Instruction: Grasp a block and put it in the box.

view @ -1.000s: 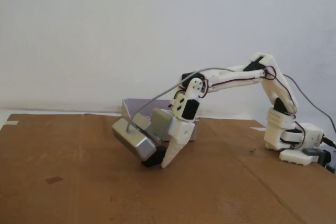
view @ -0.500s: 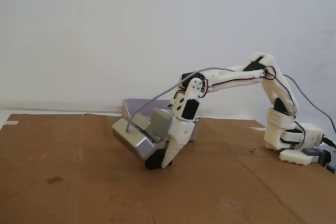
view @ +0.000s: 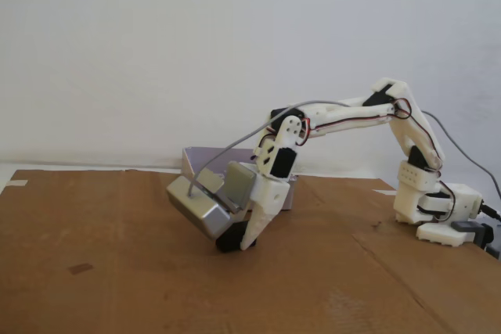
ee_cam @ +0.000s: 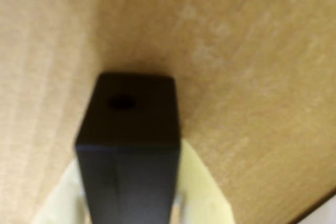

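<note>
looking for print or labels first, i can read none on anything in either view. my arm works on a brown cardboard sheet (view: 117, 271) with creases running through it and a small dark mark toward the left of the fixed view, backed by a plain white wall (view: 156, 37). in the fixed view the gripper (view: 237, 242) is down at the cardboard, its white fingers clamped around the block (view: 228, 241), which shows only as a dark sliver below the silver-grey module (view: 197, 207) with its grey cable (view: 258, 129). the wrist view gives what that angle hides: the block (ee_cam: 131, 140) fills the middle, matte black with a small round hole in its end face, pale fingers (ee_cam: 202, 187) pressed to both its sides. the fixed view shows the box (view: 205, 158), lavender-grey, behind the gripper near the wall, apart from the block.
</note>
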Controlling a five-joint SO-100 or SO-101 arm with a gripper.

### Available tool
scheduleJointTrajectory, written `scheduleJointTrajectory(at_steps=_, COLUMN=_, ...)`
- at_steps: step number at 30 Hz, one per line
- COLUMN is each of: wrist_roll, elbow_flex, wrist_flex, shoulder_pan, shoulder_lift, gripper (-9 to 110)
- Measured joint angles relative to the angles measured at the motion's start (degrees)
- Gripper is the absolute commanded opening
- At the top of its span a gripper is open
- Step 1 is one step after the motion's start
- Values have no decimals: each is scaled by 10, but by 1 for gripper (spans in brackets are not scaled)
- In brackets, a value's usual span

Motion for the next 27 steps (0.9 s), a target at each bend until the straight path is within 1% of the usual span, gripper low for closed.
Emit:
scheduleJointTrajectory(at_steps=9, wrist_roll=0, elbow_flex=-49, wrist_flex=0, shoulder_pan=7, shoulder_lift=-18, gripper=0)
scheduleJointTrajectory(at_steps=27, wrist_roll=0, elbow_flex=-55, wrist_flex=0, shoulder_pan=5, shoulder_lift=-18, gripper=0)
